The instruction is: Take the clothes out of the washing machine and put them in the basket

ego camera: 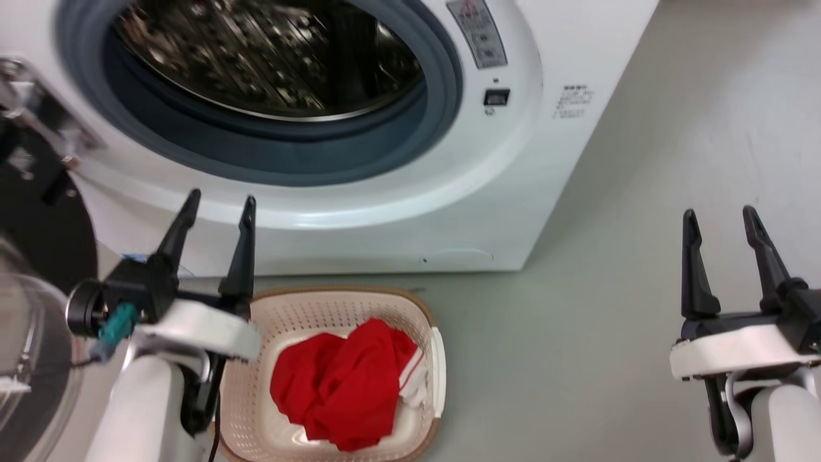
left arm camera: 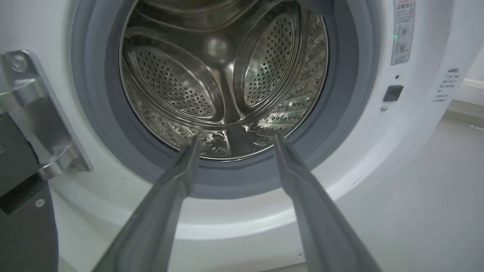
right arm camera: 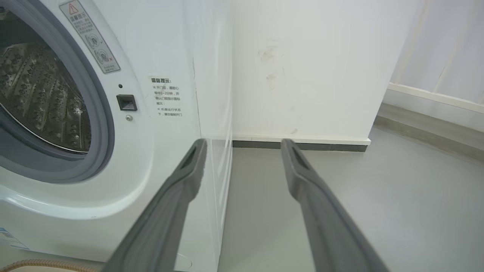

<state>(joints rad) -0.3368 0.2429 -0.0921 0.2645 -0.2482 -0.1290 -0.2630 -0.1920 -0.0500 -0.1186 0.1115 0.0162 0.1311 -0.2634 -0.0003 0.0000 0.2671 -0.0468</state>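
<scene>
One large white front-loading washing machine (ego camera: 449,212) stands at the far side of the scene with its round grey-rimmed porthole (ego camera: 442,83) uncovered and the perforated steel drum (left arm camera: 177,83) gleaming inside. Its single black-framed glass door (ego camera: 25,308) is swung out to the left, hung on one metal hinge bracket (left arm camera: 34,113).

On the grey floor (ego camera: 609,321) just in front of the machine sits one cream-white perforated plastic basket (ego camera: 333,300) with a brown woven-look rim. In it lie the bright red fabric clothes (ego camera: 333,385), bunched in one heap with a white-striped edge showing on the right side. How many garments make up the heap cannot be told.

Two robot arms flank the basket. The left claw (ego camera: 220,197) hovers by the basket's left rim, pointing at the machine's front below the porthole, its two dark fingers spread apart and holding nothing. The right claw (ego camera: 719,212) hangs well to the right over the floor, beyond the machine's right corner, its two fingers likewise parted with nothing between them.

On the machine's front panel, right of the porthole, are one warning sticker (ego camera: 478,32), one small black latch slot (ego camera: 496,97) and one block of printed text (ego camera: 574,102). A white wall (right arm camera: 302,68) rises behind to the right.
</scene>
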